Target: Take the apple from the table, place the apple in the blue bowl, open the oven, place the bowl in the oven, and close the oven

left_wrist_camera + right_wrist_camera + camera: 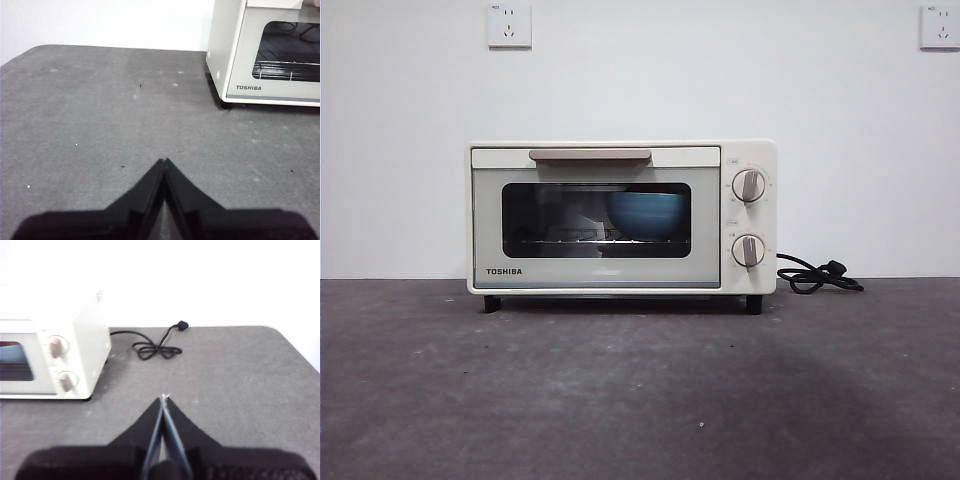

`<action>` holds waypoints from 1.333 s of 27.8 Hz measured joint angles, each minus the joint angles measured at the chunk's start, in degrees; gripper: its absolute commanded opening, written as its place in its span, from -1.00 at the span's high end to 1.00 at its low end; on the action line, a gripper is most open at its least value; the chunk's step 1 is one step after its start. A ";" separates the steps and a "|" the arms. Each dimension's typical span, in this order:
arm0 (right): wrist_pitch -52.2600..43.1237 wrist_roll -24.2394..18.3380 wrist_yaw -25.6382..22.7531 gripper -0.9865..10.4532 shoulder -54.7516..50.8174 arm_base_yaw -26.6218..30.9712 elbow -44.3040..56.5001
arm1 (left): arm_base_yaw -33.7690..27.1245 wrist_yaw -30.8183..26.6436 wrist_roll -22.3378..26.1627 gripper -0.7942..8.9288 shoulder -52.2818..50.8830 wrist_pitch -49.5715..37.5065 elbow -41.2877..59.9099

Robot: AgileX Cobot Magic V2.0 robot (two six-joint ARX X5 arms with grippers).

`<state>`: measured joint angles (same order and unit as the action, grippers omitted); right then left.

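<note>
You are looking at what I judge to be the end of the job: the surface (640, 400), dark grey-brown and matte with pale scuffs, carries nothing loose in any of the three views, and every step seems done. The oven (620, 215) stands at the middle of the front view against the white wall, a cream-white TOSHIBA box with its door shut flush, the tan bar handle (590, 155) level along the top of the door and two knobs (748, 186) stacked at its 3 o'clock side. Its black cord (815, 274) lies coiled on the surface just beside the oven, again toward 3 o'clock, unplugged from the wall sockets (509, 25) high at 11 and 1 o'clock. Through the dark glass you can make out the blue bowl (646, 214) sitting on the wire rack, toward the 3 o'clock half of the chamber, its smooth light-blue wall dimmed by the glass. The apple is not visible anywhere; I take it to be inside the bowl, but the glass and the bowl's rim hide it, so you cannot confirm that from here. Both arms are well back from the oven, the right one still moving: the left tool (164, 161) is clenched on nothing, tips touching over bare surface, and the right tool (164, 397) is likewise clenched and empty. Nothing appears left to do.
</note>
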<state>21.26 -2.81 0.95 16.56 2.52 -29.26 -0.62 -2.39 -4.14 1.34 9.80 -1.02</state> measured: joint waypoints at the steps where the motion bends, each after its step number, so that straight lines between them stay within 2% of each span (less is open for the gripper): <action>1: -1.64 -0.02 0.00 0.83 -0.85 0.20 1.86 | 0.00 0.00 0.00 0.84 0.00 0.00 0.00; 6: -10.97 -0.02 0.02 0.83 -5.31 0.48 13.68 | 0.00 0.00 0.00 0.84 0.02 0.00 0.00; 14: -11.85 -0.02 0.79 0.83 -12.94 0.46 25.70 | 0.00 0.00 0.00 0.84 0.02 0.00 0.00; 18: -11.26 -0.15 2.32 0.83 -15.39 0.48 27.78 | 0.00 0.00 0.00 0.84 0.02 0.00 0.00; 37: -10.60 -1.55 2.34 0.83 -15.93 0.48 27.87 | 0.00 -0.02 0.00 0.84 0.04 0.00 0.00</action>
<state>10.66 -4.36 3.29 0.62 3.01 -1.39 -0.62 -2.42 -4.14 1.39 9.80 -1.02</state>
